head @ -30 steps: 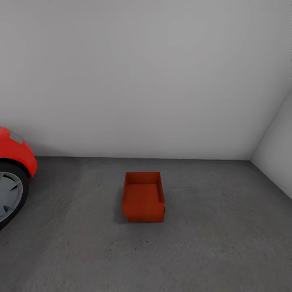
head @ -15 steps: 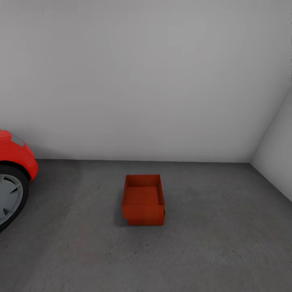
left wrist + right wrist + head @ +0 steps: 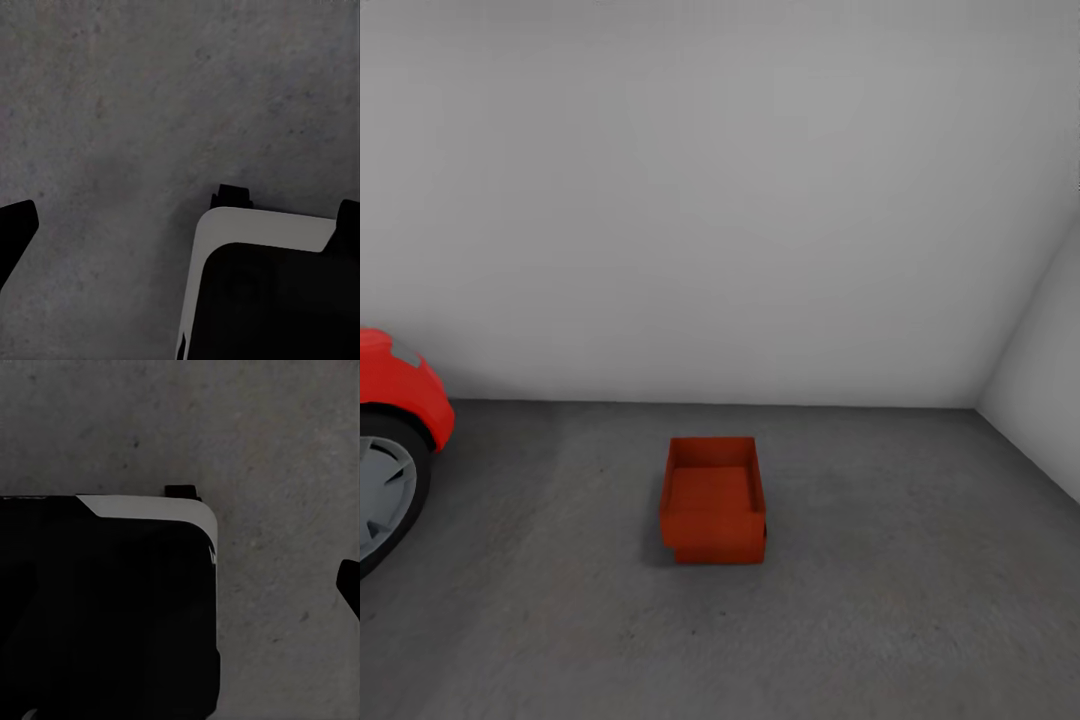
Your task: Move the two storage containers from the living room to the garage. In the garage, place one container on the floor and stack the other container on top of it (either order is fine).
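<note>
Two orange-red bins (image 3: 713,498), one stacked on the other, sit on the dark grey floor (image 3: 900,600) of the garage, out in the open, well away from the grey back wall (image 3: 720,200). A red car (image 3: 395,395) with its wheel is off to the left, apart from the bins. The top bin is empty and stands flat and straight. Both wrist cameras look down at the grey floor and at the robot's own black and white base (image 3: 262,292). I cannot tell if the left claw or the right claw is wide or narrow, because only dark edges of them show. The job looks done, since one bin is stacked on the other. If the robot rolls in too close, it could bump the bins and push them crooked, or brush the car.
</note>
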You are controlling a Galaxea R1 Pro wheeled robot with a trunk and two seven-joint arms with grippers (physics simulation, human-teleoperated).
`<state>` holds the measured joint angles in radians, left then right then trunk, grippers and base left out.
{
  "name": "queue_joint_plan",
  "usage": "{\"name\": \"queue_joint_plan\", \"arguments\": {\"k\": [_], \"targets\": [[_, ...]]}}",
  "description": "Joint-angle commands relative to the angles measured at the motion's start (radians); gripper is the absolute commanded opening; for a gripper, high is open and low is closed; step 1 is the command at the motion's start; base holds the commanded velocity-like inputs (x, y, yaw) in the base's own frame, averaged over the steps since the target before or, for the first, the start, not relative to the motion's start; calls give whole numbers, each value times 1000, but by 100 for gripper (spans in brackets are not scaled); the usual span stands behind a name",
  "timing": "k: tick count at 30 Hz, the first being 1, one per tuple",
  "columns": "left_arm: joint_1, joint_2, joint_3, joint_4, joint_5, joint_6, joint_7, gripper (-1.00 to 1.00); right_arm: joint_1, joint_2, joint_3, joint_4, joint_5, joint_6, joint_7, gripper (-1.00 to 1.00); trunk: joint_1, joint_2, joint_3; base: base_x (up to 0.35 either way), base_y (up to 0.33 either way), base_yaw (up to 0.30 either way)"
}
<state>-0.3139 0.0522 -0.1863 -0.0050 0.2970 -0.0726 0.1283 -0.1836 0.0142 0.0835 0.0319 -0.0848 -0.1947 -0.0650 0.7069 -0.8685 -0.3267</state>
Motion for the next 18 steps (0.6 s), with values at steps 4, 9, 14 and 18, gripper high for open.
{"name": "queue_joint_plan", "arguments": {"k": [4,9,14,18], "targets": [[-1,0,-9,0,9,-3,2,100,-1,1,9,3,-9,-7,-5,100,0,-1,5,0,0,0],[-1,0,-9,0,9,-3,2,100,0,1,9,3,-9,-5,-6,100,0,-1,13,0,0,0],[-1,0,-9,0,9,-3,2,100,-1,0,9,3,-9,-5,-6,100,0,-1,21,0,0,0],[-1,0,-9,0,9,-3,2,100,-1,0,9,3,-9,-5,-6,100,0,-1,28,0,0,0]]}}
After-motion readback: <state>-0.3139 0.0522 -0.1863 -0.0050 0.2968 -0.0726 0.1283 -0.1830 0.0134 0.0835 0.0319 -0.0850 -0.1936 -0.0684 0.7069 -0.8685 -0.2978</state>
